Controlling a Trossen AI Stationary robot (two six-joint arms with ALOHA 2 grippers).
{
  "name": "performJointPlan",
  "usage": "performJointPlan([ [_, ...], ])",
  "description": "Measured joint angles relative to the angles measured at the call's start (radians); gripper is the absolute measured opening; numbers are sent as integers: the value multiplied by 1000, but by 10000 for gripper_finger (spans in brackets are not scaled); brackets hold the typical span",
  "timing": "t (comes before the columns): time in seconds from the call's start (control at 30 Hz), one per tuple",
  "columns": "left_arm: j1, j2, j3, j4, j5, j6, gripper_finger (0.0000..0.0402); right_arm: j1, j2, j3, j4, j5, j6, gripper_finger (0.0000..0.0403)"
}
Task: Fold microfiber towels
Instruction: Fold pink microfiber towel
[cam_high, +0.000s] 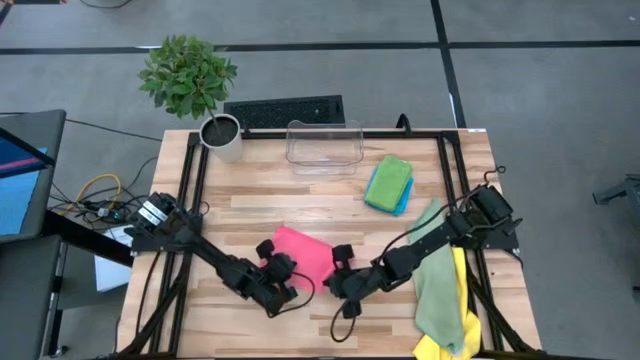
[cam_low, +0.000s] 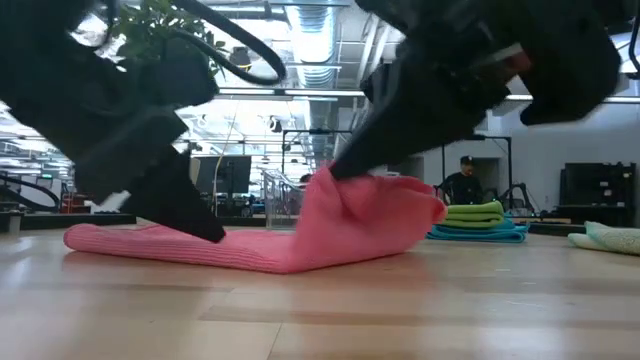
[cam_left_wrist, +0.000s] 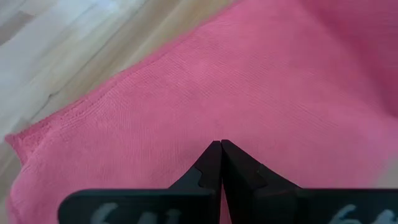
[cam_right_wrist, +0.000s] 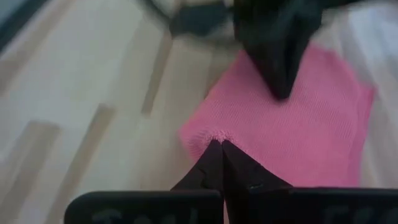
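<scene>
Near the table's front edge, right gripper (cam_right_wrist: 221, 144) jaws pinched on a puckered corner of the pink towel (cam_high: 303, 251), lifting it into a soft hump. Left gripper (cam_left_wrist: 221, 146) fully closed, tips pressing the towel's other end flat on the table (cam_high: 300, 195). Cloth looks light, limp, drapes freely; judged best held at corners or hems. Folded green and blue towels (cam_high: 389, 184) sit toward the back right.

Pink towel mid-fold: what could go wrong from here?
1. The right end effector pinches only a small bit of the pink towel at its edge; it may slip, dropping the raised flap.
2. The left end effector is shut on the flat part; lifting there could drag the towel and skew the fold.
</scene>
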Motion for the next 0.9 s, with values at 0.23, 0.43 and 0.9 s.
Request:
performJointPlan([
  [0.23, 37, 0, 0, 16, 29, 49, 0, -35, 20, 1, 128, -83, -51, 17],
  [0.43, 60, 37, 2, 96, 58, 128, 0, -59, 55, 5, 216, -135, -87, 20],
  [0.9, 122, 79, 1, 254, 88, 369, 0, -67, 108, 41, 211, -161, -88, 20],
])
